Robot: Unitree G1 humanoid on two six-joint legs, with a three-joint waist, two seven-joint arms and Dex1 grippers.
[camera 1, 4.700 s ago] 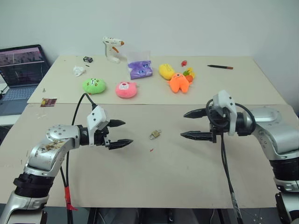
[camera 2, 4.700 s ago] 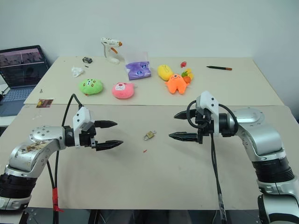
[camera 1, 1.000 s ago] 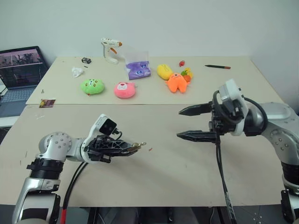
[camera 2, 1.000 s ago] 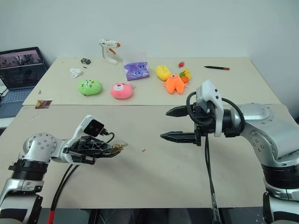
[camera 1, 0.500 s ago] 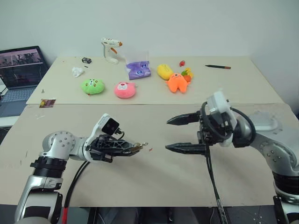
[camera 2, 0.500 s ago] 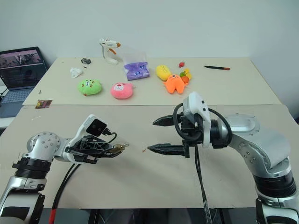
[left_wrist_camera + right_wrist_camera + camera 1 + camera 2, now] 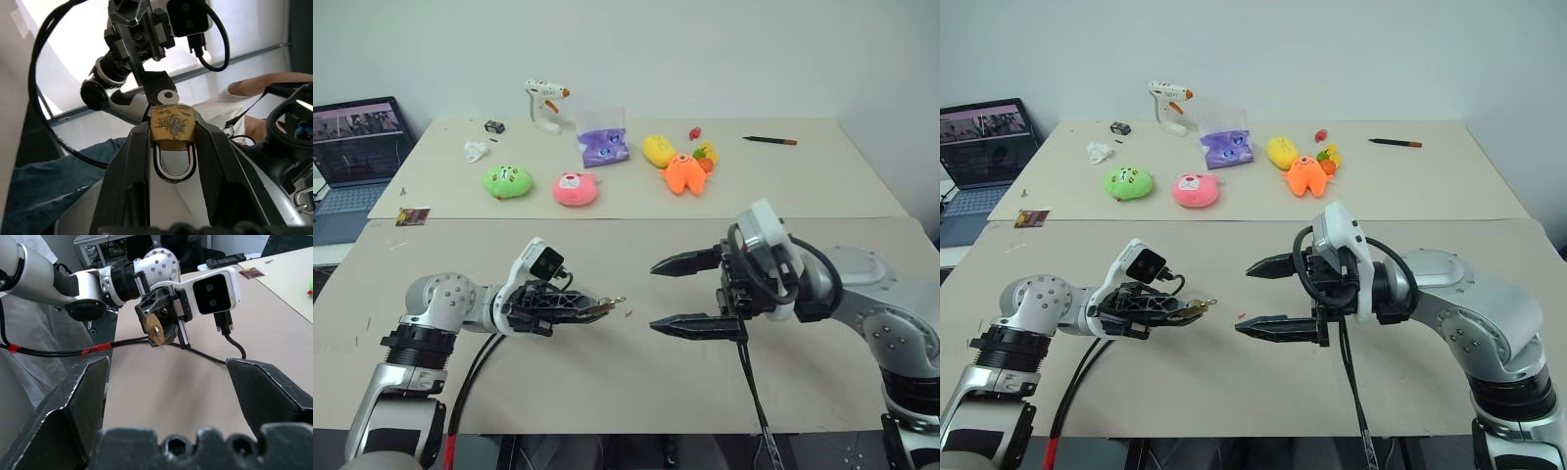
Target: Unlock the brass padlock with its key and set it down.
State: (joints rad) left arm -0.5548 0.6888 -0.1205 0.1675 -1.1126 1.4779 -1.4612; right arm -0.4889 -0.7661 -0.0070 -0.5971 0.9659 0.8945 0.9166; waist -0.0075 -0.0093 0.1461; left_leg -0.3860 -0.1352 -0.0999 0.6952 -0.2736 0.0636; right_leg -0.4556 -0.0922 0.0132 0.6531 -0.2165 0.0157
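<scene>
**Padlock gripped, key not yet turned**

Left gripper [image 7: 592,309], lower left of centre, is clamping the brass padlock [image 7: 172,128] off the table [image 7: 636,367], key [image 7: 167,96] poking from its end. Right gripper [image 7: 671,294], centre-right, is gaping empty. Unlocking and setting down remain.

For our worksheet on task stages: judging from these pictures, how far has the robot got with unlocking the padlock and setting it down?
Done: the left end effector has lifted the brass padlock off the table and grips it, key sticking out of its end. In hand: the open right end effector faces that key without touching it. Left: gripping and turning the key, freeing the shackle, then setting the padlock down.
</scene>
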